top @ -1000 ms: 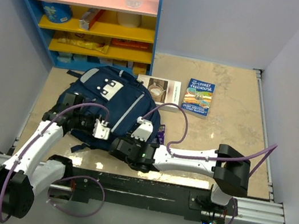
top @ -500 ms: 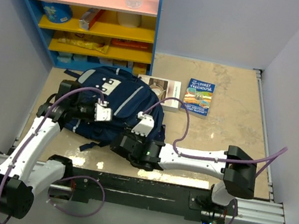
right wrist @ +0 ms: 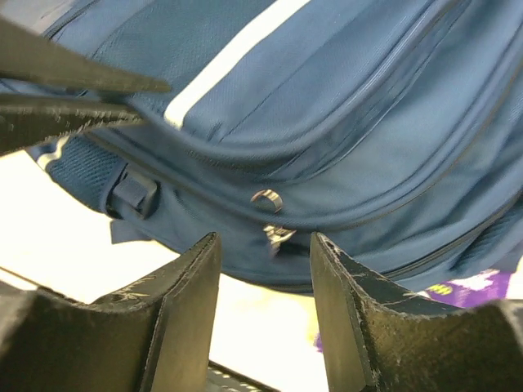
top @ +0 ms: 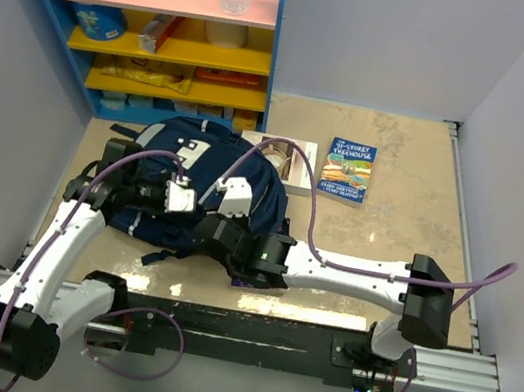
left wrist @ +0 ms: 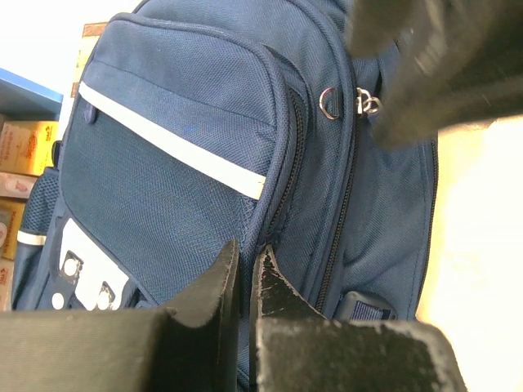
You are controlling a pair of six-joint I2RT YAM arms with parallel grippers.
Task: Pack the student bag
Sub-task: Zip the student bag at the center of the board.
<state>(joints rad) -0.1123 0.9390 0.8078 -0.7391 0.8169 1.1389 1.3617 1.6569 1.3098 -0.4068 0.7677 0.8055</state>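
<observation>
Student bag [top: 220, 143] laid near the worktop's left edge, its front pocket seam [left wrist: 282, 196] pinched in the almost closed left jaws, its zip pulls [right wrist: 270, 214] seen untouched between the open right jaws

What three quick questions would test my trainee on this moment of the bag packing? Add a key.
1. True or false: the right gripper is shut on the student bag.
2. What sits between the right gripper's fingers? A) zipper pulls B) a book C) a pen
3. Fill in: the left gripper pinches the bag's navy ____.
Key: 1 false, it is open. 2 A. 3 fabric.
</observation>
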